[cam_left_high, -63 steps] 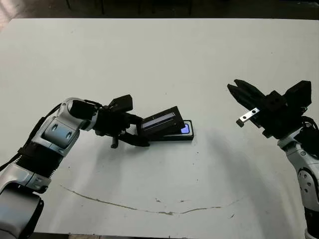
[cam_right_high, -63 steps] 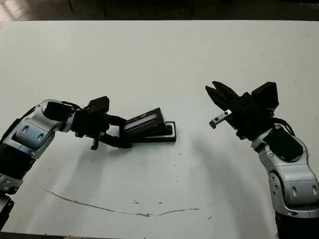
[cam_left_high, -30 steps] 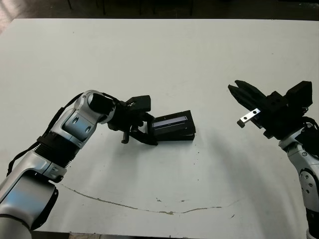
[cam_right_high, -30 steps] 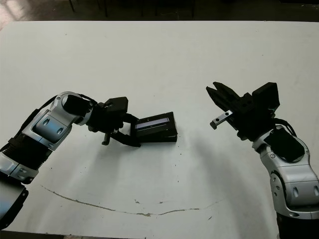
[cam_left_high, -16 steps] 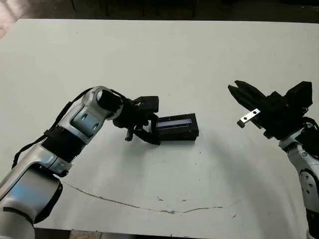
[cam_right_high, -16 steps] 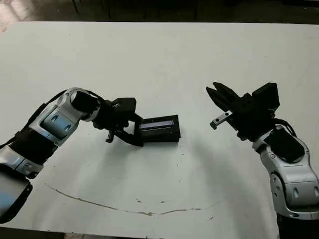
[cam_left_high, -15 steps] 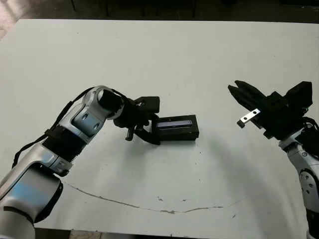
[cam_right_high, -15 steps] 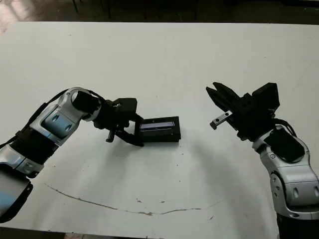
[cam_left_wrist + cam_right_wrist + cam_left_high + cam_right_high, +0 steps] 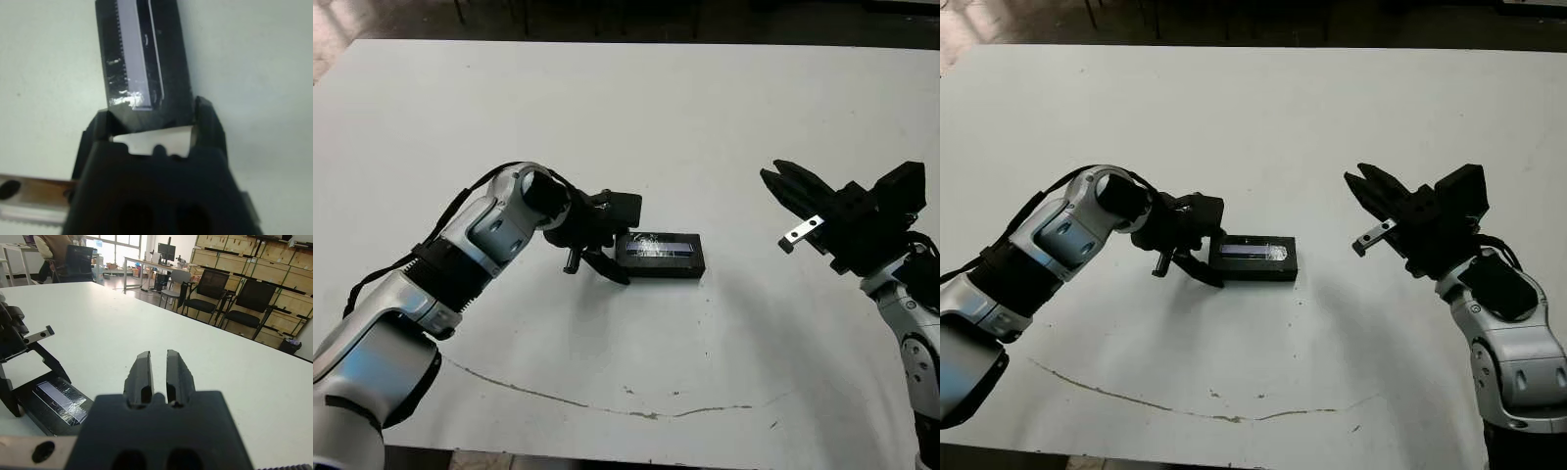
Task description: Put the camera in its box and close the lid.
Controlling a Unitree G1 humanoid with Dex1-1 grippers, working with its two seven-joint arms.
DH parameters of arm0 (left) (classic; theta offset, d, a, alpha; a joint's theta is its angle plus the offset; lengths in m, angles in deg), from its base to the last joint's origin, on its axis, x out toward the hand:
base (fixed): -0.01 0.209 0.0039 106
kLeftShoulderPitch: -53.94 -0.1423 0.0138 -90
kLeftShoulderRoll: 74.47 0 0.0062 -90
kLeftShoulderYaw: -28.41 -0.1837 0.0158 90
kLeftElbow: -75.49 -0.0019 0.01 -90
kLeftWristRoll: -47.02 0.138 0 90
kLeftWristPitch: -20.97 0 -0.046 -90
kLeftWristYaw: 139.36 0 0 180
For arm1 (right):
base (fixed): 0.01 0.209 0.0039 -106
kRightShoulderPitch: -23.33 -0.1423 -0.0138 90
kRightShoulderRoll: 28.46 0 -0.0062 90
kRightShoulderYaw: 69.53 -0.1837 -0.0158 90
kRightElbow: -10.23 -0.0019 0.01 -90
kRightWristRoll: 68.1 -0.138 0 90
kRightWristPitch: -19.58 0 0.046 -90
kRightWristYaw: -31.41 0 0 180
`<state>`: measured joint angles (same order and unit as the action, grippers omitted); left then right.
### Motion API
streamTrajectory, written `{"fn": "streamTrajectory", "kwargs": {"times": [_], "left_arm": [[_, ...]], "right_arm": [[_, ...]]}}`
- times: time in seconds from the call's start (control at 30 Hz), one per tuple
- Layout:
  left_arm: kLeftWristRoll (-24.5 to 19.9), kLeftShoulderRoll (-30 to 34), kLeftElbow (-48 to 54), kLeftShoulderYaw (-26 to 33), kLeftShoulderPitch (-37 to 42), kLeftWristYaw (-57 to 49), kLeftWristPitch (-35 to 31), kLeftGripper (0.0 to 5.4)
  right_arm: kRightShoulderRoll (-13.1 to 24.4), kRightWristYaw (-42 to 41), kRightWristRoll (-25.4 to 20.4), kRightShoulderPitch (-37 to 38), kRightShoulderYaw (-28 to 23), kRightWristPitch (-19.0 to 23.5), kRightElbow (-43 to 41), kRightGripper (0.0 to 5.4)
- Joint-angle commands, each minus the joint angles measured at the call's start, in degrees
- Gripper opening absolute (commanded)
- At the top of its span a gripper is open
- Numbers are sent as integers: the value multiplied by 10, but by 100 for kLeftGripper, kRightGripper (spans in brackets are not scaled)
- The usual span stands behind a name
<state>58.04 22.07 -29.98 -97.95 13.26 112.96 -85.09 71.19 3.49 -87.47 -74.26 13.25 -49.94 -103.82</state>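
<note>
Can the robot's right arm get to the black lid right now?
Probably yes. The right gripper hangs over bare table, with nothing between it and the lid. But the left gripper is already at the lid's far end.

The lid [image 9: 660, 249] lies flat on the box [image 9: 662, 268], mid-table [image 9: 636, 117].

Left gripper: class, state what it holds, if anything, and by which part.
The left gripper grips the lid by its short end, fingers on either side; the lid lies flat on the box.
</note>
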Motion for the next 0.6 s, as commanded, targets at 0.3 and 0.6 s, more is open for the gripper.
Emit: {"fn": "streamTrajectory", "kwargs": {"times": [0.3, 0.6], "left_arm": [[55, 18, -39, -43, -28, 6, 57, 330], [52, 68, -78, -18, -55, 10, 104, 530]], "right_arm": [[1, -2, 1, 9, 3, -3, 7, 0], [1, 0, 2, 4, 6, -2, 8, 0]]}}
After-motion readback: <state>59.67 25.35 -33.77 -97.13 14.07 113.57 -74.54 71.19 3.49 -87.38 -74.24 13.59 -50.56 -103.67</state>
